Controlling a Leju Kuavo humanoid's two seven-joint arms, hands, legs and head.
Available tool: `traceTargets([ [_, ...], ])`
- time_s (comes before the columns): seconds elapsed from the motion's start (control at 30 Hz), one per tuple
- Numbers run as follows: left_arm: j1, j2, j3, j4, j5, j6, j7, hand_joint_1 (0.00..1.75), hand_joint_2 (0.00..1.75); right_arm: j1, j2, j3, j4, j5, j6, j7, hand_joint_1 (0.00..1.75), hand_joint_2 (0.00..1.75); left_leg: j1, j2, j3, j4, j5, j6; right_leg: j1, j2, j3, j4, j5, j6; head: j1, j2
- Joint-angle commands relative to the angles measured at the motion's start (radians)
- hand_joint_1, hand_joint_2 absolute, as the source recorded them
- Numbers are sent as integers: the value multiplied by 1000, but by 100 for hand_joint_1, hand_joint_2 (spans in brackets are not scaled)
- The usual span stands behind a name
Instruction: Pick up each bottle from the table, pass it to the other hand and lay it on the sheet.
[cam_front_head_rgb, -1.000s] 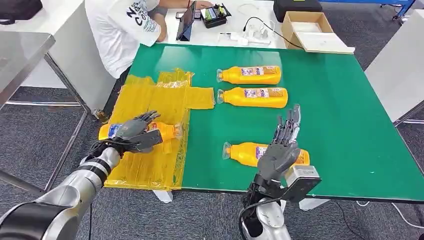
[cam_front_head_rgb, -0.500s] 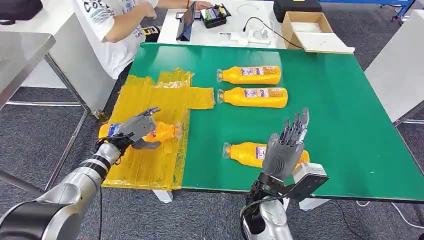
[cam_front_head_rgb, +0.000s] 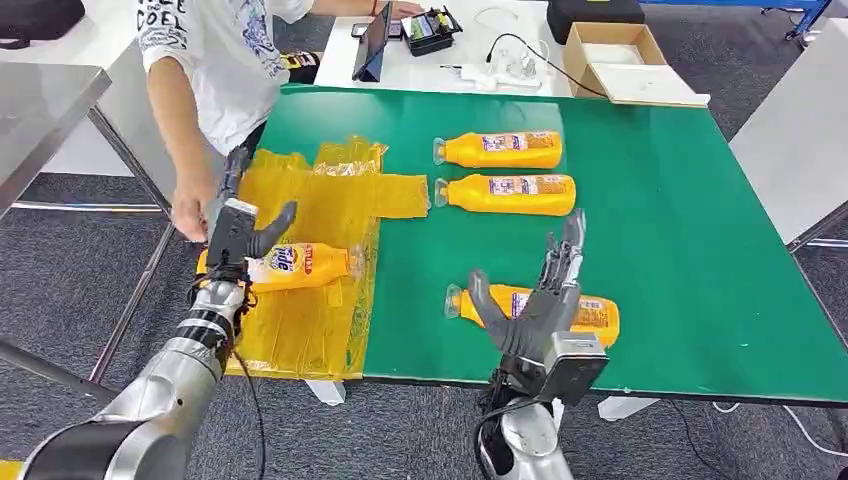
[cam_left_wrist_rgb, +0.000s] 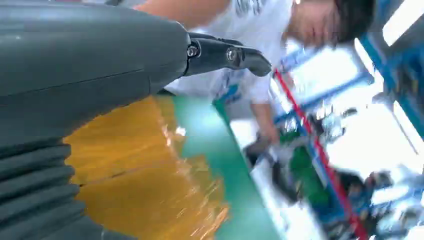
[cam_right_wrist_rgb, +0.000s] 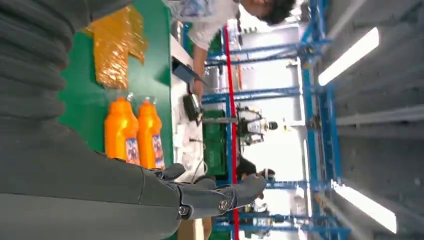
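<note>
A green table (cam_front_head_rgb: 680, 260) stood on grey carpet, with a white desk behind it and a person (cam_front_head_rgb: 215, 60) leaning in at its far left corner. A crinkled yellow sheet (cam_front_head_rgb: 330, 200) covered its left edge. One orange bottle (cam_front_head_rgb: 295, 266) lay flat on that sheet, just beside the left hand (cam_front_head_rgb: 238, 235), raised, fingers spread, holding nothing. The right hand (cam_front_head_rgb: 535, 305) hovered wide over another bottle (cam_front_head_rgb: 590, 315); two bottles (cam_front_head_rgb: 505, 150) lay farther back.

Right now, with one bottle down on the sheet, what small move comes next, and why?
Probably keep the right hand raised and open, turning it and drawing it left, off the nearest bottle lying on the green table: that hand hovers open above it, and the left hand is open beside the bottle on the yellow sheet.
</note>
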Motion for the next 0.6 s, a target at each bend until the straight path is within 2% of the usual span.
traceTargets([
  [0.03,-2,-37,78,-54,14,3,-33,0,0,-37,-45,40,92,3,-3,5,0,175,0,2,2,-1,0,2,0,0,2,-2,1,-1,0,0],
  [0.17,-2,-37,78,-54,14,3,-33,0,0,-37,-45,40,92,3,-3,5,0,175,0,2,3,-1,0,2,0,0,2,-2,0,-2,0,0],
  [0.3,90,-61,-30,-297,235,108,-33,0,0,-58,-89,87,159,169,1,89,0,175,0,2,2,-1,0,2,1,0,2,-2,0,-1,0,0],
  [0.33,111,-69,-43,-336,274,122,-33,0,175,-70,-109,94,191,226,7,145,0,175,0,3,4,-3,0,3,1,1,4,-3,1,-2,0,0],
  [0.43,220,-64,-122,-496,316,166,-33,0,175,-124,-196,99,291,473,2,332,0,175,-1,4,7,-5,0,4,0,0,7,-6,1,-2,0,0],
  [0.53,309,-53,-163,-552,294,164,-33,0,175,-163,-288,23,305,596,60,451,0,175,-1,3,5,-4,0,3,0,1,6,-5,1,-1,0,0],
  [0.6,351,-49,-158,-551,295,150,-33,0,175,-176,-342,-24,288,644,119,488,0,175,-2,2,6,-4,1,4,-1,0,6,-6,1,0,0,0],
])
